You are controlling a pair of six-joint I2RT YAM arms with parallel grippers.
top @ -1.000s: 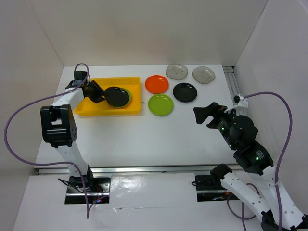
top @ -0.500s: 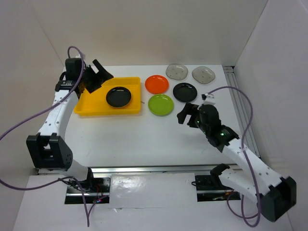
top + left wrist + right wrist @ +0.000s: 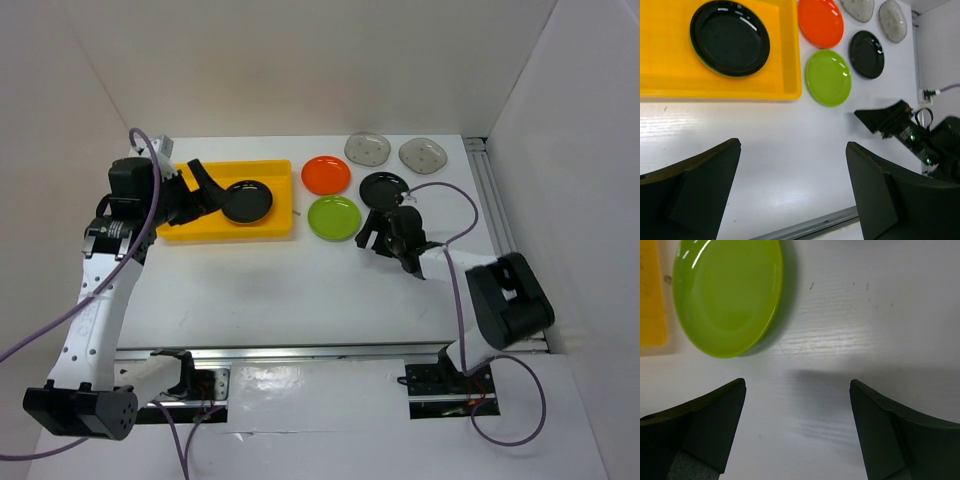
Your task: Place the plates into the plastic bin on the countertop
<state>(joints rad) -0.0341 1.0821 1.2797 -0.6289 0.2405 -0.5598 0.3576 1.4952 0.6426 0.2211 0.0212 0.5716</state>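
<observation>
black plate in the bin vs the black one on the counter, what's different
The black plate in the bin lies inside the yellow bin, stacked on a green plate whose edge peeks out. The black plate on the counter lies on the bare white counter, with nothing under it. Both are round, glossy and face up.

Left tool (image 3: 208, 188) and right tool (image 3: 369, 232) gape wide.

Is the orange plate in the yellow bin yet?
No, the orange plate lies on the countertop beside the yellow bin.
</observation>
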